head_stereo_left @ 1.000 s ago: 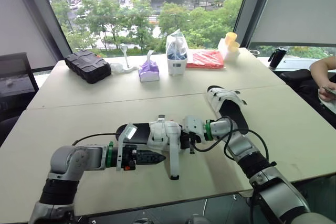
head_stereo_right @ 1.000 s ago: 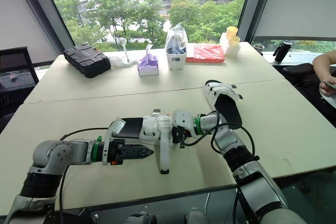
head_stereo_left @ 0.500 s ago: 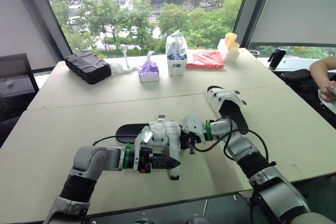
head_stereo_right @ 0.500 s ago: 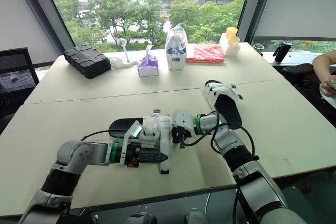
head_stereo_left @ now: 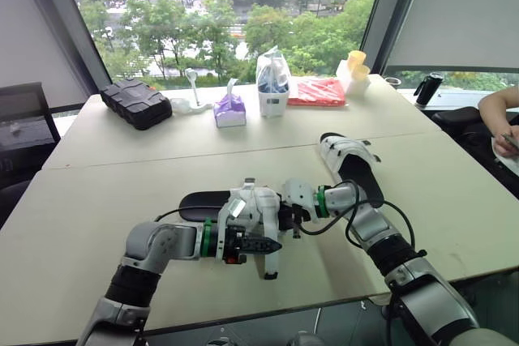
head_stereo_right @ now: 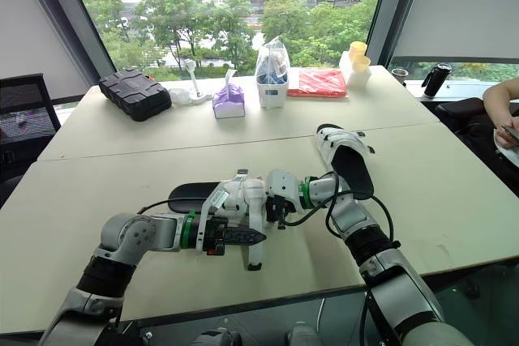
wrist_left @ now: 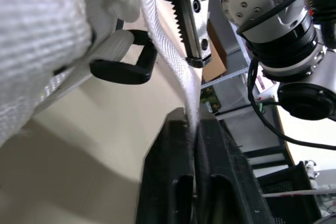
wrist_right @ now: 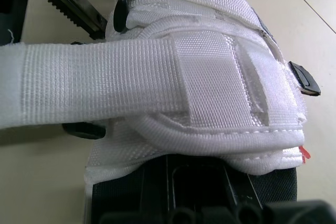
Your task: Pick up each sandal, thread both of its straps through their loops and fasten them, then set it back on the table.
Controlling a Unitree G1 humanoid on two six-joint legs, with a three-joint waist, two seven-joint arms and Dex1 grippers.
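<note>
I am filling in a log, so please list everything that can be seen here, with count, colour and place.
table: one, beige, under everything
near sandal: one, black sole and white straps, table middle
strap: one, white, loose, running from the near sandal toward the front edge
far sandal: one, black and white, right of middle
case: one, black, far left
tissue pack: one, purple, far side
bag: one, white, right of the tissue pack
packet: one, red, right of the bag
cups: stacked, yellow, far right; count unclear
bottle: one, black, beyond the far right corner
person's arm: one, right edge
left claw: black, shut on the strap
right claw: black, at the near sandal
</note>
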